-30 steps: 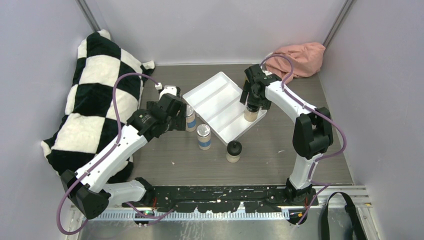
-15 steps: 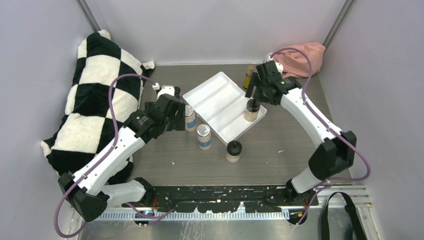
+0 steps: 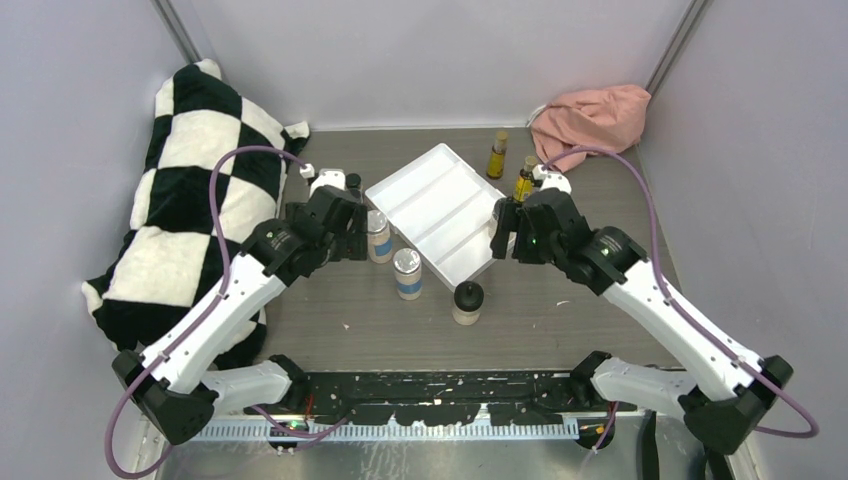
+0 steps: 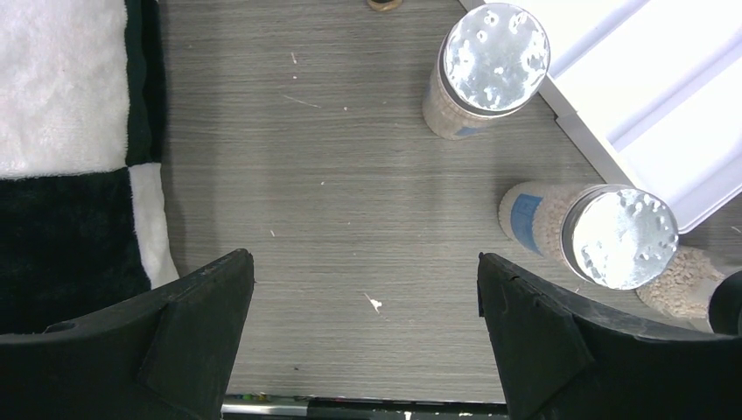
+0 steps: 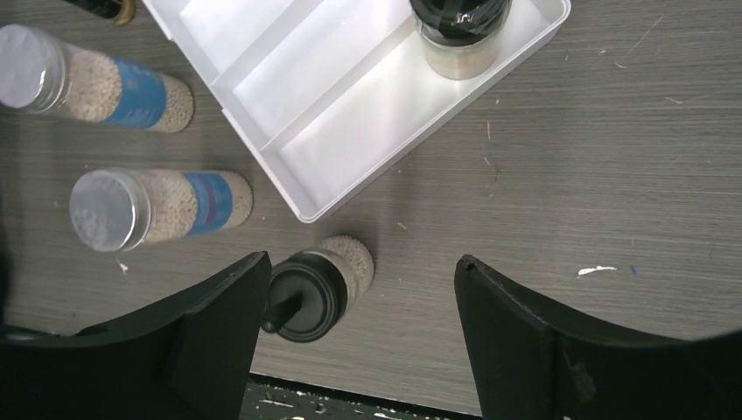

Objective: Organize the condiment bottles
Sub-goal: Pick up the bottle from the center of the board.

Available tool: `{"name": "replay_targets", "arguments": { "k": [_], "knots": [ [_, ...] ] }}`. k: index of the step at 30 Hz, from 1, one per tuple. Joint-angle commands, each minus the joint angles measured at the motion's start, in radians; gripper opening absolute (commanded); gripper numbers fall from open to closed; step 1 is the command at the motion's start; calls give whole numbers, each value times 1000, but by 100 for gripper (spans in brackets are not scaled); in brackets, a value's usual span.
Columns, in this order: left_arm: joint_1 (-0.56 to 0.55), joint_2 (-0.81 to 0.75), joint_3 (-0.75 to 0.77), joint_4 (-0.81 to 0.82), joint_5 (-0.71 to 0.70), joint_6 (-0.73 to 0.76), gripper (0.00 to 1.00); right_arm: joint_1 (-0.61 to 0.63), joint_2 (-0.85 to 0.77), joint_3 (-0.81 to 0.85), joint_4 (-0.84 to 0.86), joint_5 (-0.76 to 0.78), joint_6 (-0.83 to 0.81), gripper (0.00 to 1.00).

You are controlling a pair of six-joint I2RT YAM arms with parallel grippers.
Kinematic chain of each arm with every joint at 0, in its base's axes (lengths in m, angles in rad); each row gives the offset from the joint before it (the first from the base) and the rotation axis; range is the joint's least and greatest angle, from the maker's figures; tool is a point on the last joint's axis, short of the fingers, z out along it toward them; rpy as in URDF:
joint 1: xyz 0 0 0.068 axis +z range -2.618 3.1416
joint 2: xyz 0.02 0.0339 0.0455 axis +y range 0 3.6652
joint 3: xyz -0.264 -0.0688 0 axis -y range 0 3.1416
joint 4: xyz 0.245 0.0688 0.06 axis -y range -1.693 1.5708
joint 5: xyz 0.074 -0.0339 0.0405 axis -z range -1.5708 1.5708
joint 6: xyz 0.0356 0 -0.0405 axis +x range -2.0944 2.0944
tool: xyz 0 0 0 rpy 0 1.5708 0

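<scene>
A white tray (image 3: 430,195) lies mid-table. Two silver-lidded blue-labelled jars (image 3: 378,236) (image 3: 407,273) stand left of it, and a tan black-capped jar (image 3: 467,302) stands in front. My left gripper (image 4: 363,271) is open and empty over bare table, left of the silver jars (image 4: 494,57) (image 4: 617,236). My right gripper (image 5: 360,262) is open and empty above the front tan jar (image 5: 319,289), which is near its left finger. The second tan jar (image 5: 459,35) stands in the tray's corner. Two slim amber bottles (image 3: 497,155) (image 3: 525,178) stand behind the tray. A small dark bottle (image 5: 105,7) shows at the edge.
A black-and-white checked pillow (image 3: 190,200) fills the left side. A pink cloth (image 3: 595,115) lies in the back right corner. Grey walls close in the table on three sides.
My right gripper rose away from the tan jar in the tray and drew back toward the near side, its arm swinging right. The amber bottles came into view. The left arm barely moved.
</scene>
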Motion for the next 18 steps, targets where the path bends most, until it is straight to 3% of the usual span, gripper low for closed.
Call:
{"name": "replay_targets", "arguments": {
  "k": [1,18],
  "knots": [
    [-3,-11,49,-7,-7,2,100,28,-109,-42,9,-8,14,81],
    [-3,-61,23,95,53,3,99,70,-275,-247,44,-124,-90,79]
  ]
}}
